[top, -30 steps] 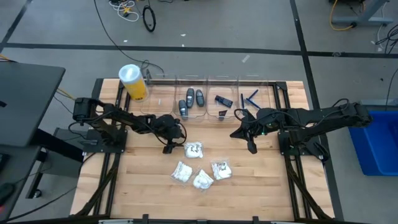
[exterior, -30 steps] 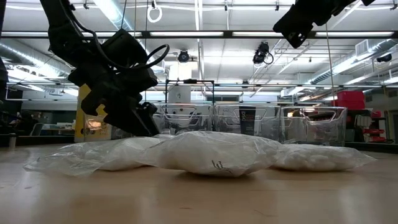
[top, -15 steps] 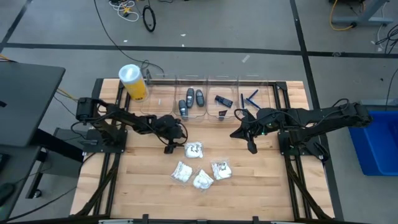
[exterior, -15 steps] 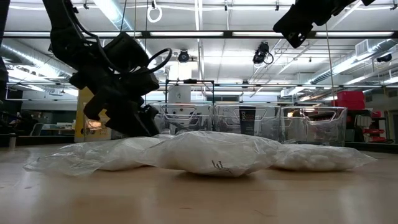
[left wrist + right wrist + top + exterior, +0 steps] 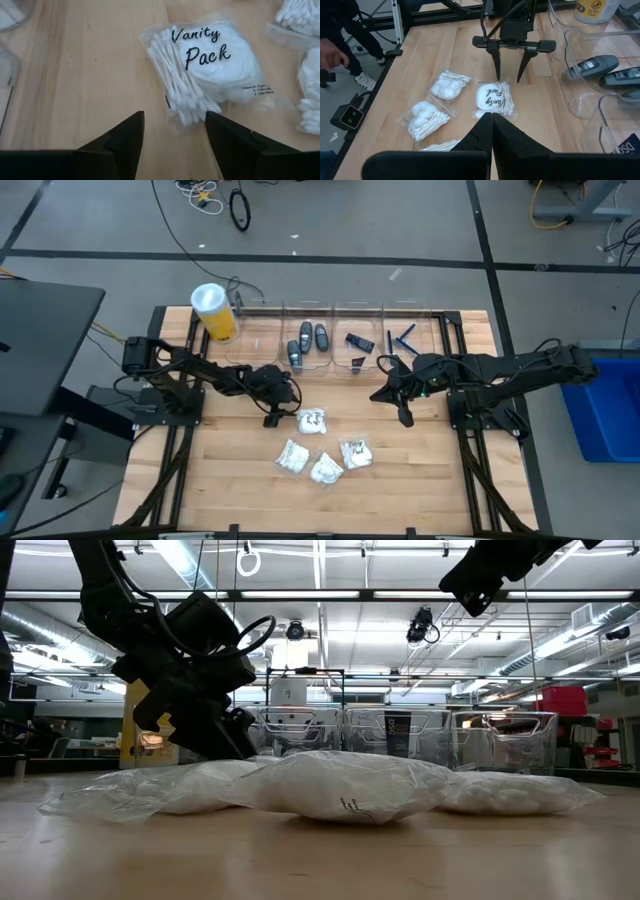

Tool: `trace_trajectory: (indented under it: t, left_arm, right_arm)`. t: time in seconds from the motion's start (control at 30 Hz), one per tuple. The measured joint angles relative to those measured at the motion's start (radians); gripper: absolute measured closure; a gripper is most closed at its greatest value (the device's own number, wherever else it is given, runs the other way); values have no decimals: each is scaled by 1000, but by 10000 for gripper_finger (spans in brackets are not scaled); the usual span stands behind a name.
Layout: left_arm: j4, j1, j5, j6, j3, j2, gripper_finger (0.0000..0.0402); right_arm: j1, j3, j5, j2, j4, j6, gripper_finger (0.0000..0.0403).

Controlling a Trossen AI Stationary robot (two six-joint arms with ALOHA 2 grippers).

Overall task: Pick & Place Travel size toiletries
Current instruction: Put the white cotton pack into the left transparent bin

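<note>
Wooden table (image 5: 240,480) fills the high view, and on it you see four white packets (image 5: 322,450) clustered near the middle. Your left gripper (image 5: 278,413) sits just beside the packet nearest the bins (image 5: 312,420), fingers spread wide and holding nothing. Your right gripper (image 5: 403,412) waits well apart on the other side, closed and empty. Along the far edge stand clear bins (image 5: 340,340) with dark grey pieces (image 5: 308,340) and blue razors (image 5: 403,338) inside; a yellow cylinder (image 5: 214,313) stands at the row's left end.

In the low view, you see the packets (image 5: 340,785) lying flat on the wood, with the left gripper (image 5: 225,735) low just behind them and the right arm (image 5: 490,570) raised high.

Your left wrist view shows the two fingers (image 5: 125,137) open, with the "Vanity Pack" packet (image 5: 205,65) of cotton swabs ahead of them, its near edge reaching between the tips and not gripped.

Your right wrist view shows its own fingers (image 5: 479,130) pressed together, and farther off the left gripper (image 5: 509,70) pointing down over that same packet (image 5: 493,97). A person's hand (image 5: 331,54) shows beyond the table edge.
</note>
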Motion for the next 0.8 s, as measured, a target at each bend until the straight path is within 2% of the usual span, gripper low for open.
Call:
trace_trajectory:
  t: [0.4, 0.8]
  left_arm:
    - [0, -1, 11, -14, 0, 0, 280]
    - [0, -1, 15, -10, 0, 0, 342]
  right_arm:
    - [0, 0, 0, 0, 0, -2, 394]
    - [0, 0, 0, 0, 0, -2, 395]
